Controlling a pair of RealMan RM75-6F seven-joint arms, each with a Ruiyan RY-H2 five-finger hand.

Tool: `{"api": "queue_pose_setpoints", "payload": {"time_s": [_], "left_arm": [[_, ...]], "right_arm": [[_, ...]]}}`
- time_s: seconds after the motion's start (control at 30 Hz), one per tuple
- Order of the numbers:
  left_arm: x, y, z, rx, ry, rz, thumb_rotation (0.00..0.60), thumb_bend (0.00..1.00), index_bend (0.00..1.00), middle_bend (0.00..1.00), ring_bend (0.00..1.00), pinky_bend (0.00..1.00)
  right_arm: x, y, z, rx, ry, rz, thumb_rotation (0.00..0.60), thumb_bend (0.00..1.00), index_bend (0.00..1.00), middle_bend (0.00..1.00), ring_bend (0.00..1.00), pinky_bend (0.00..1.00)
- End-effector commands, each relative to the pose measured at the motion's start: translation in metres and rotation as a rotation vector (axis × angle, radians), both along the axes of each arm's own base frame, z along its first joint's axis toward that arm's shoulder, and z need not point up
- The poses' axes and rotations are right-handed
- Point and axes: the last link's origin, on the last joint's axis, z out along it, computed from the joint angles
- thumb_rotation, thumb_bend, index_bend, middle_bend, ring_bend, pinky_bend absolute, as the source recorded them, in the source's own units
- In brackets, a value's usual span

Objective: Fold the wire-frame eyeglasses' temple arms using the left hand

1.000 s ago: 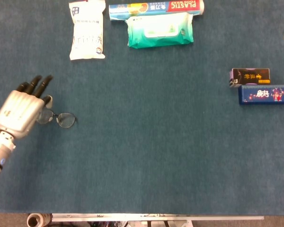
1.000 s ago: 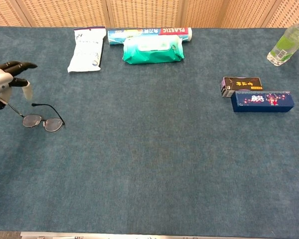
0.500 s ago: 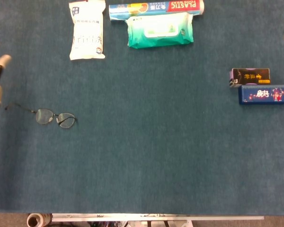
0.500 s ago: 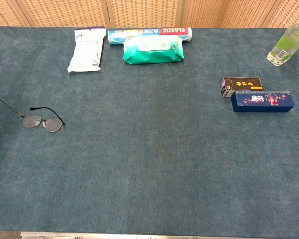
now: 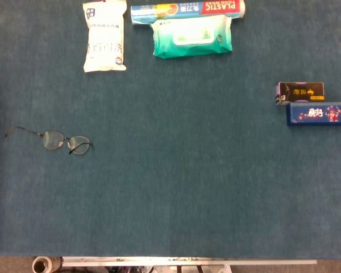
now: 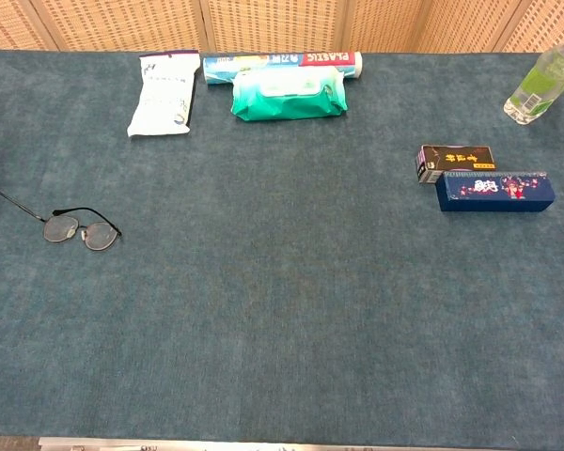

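Observation:
The wire-frame eyeglasses (image 5: 65, 141) lie on the blue table cover at the left, lenses toward the middle. One thin temple arm stretches out to the left, the other lies close along the frame. The chest view shows the eyeglasses (image 6: 80, 228) the same way, with the long temple arm reaching toward the left edge. Neither hand appears in the head view or the chest view.
At the back stand a white packet (image 5: 104, 35), a green wipes pack (image 5: 192, 36) and a plastic-wrap box (image 5: 187, 8). A dark small box (image 5: 299, 91) and a blue long box (image 5: 319, 113) sit at the right. A water bottle (image 6: 541, 80) stands at the far right corner.
The left hand, beside the glasses one second ago, withdrew off the left edge and is gone from both views. The glasses stay on the cover, one temple arm now lying nearer the frame.

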Motion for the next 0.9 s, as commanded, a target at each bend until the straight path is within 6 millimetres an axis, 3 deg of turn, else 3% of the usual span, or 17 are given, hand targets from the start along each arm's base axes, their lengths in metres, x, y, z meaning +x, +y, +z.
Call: {"api": "queue_pose_setpoints", "payload": {"time_s": [0.03, 0.4, 0.9], "left_arm": [[-0.011, -0.002, -0.011, -0.003, -0.062, 0.001, 0.600, 0.23, 0.11, 0.00, 0.01, 0.19], [-0.018, 0.001, -0.034, -0.038, -0.130, -0.008, 0.600, 0.23, 0.11, 0.00, 0.01, 0.19], [0.004, 0.005, -0.055, -0.095, -0.205, -0.048, 0.600, 0.23, 0.11, 0.00, 0.01, 0.19]], "right_arm": [[0.000, 0.000, -0.001, 0.003, 0.001, -0.001, 0.600, 0.36, 0.52, 0.43, 0.26, 0.39], [0.000, 0.000, 0.000, 0.000, -0.002, 0.000, 0.600, 0.36, 0.52, 0.43, 0.26, 0.39], [0.000, 0.000, 0.003, -0.007, -0.009, -0.001, 0.600, 0.36, 0.52, 0.43, 0.26, 0.39]]}}
